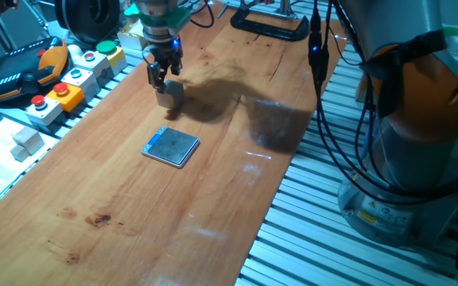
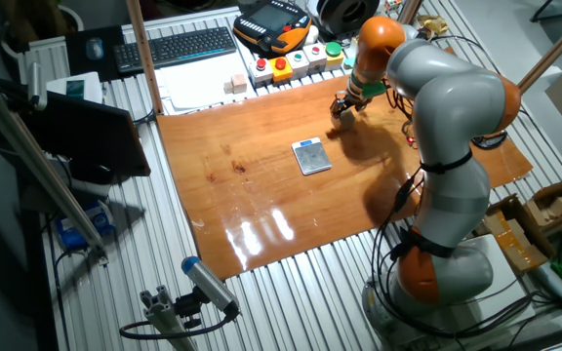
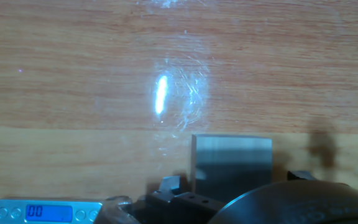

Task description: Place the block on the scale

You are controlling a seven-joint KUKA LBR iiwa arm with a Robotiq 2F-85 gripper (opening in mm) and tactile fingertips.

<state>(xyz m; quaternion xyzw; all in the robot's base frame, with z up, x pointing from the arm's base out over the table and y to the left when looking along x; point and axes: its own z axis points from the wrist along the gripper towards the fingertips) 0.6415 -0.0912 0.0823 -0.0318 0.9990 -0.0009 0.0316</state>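
The block is a small pale cube that stands on the wooden table, beyond the scale. The scale is a thin grey-blue square plate lying flat. My gripper hangs just above the block, open, with nothing held. In the hand view the block lies between my two fingertips, with a gap on each side. The scale's blue display shows at the bottom left of that view. In the other fixed view the gripper is beyond the scale.
Coloured button boxes and an orange-black pendant line the table's left edge. A whitish cube sits off the board at the left. A black clamp lies at the far end. The arm's base stands at the right.
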